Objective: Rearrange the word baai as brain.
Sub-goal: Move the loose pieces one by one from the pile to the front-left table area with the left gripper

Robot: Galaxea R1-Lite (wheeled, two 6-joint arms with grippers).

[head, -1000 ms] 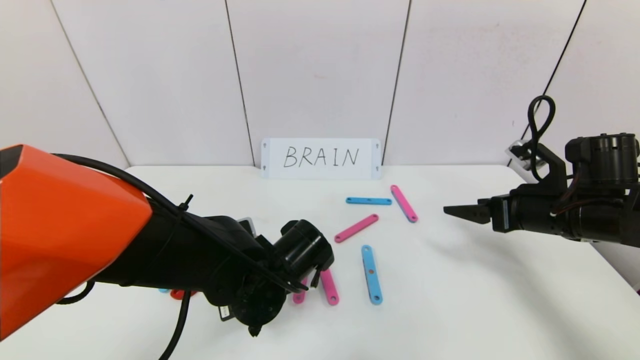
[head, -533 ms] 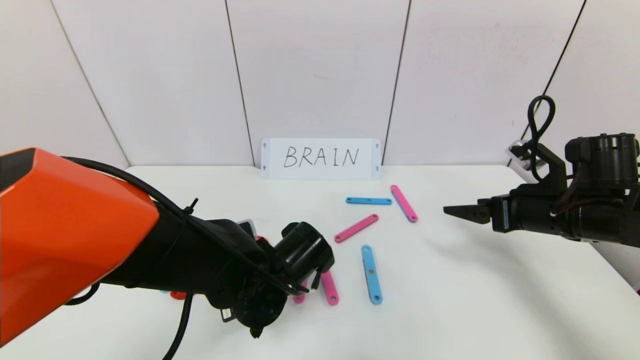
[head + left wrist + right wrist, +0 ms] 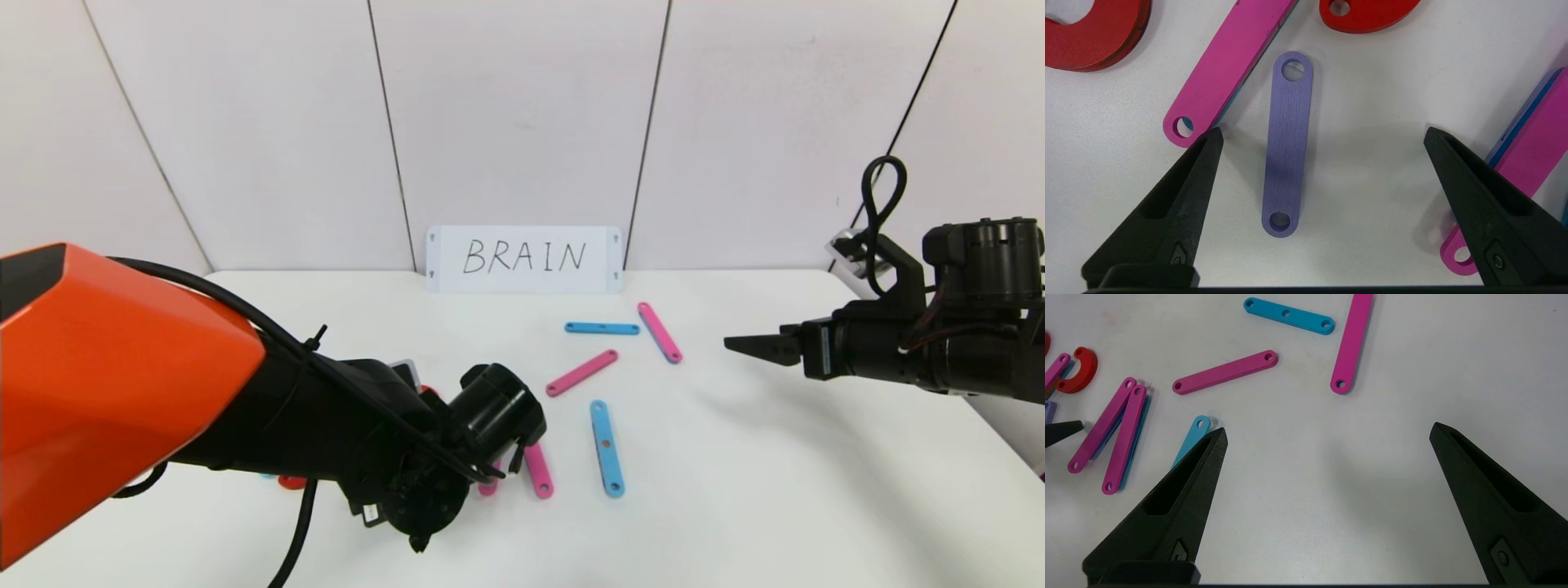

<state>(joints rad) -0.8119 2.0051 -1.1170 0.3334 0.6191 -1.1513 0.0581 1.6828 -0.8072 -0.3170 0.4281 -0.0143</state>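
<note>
My left gripper (image 3: 1323, 132) is open and low over the table. A purple strip (image 3: 1287, 143) lies flat between its fingers, nearer one finger (image 3: 1184, 179). A pink strip (image 3: 1224, 69) and red curves (image 3: 1086, 36) lie beside it, and another pink strip over a blue one (image 3: 1531, 151) by the other finger. In the head view the left arm (image 3: 392, 441) hides most of these pieces. Pink (image 3: 581, 372) and blue (image 3: 606, 447) strips lie scattered at mid-table. My right gripper (image 3: 747, 346) hangs open above the table at the right, empty.
A white card (image 3: 522, 258) with handwritten BRAIN stands at the table's back edge. A blue strip (image 3: 602, 328) and a pink strip (image 3: 660, 331) lie in front of it. Bare table surface lies under the right gripper (image 3: 1327, 430).
The left arm has shifted slightly. The right arm and the loose strips have not moved.
</note>
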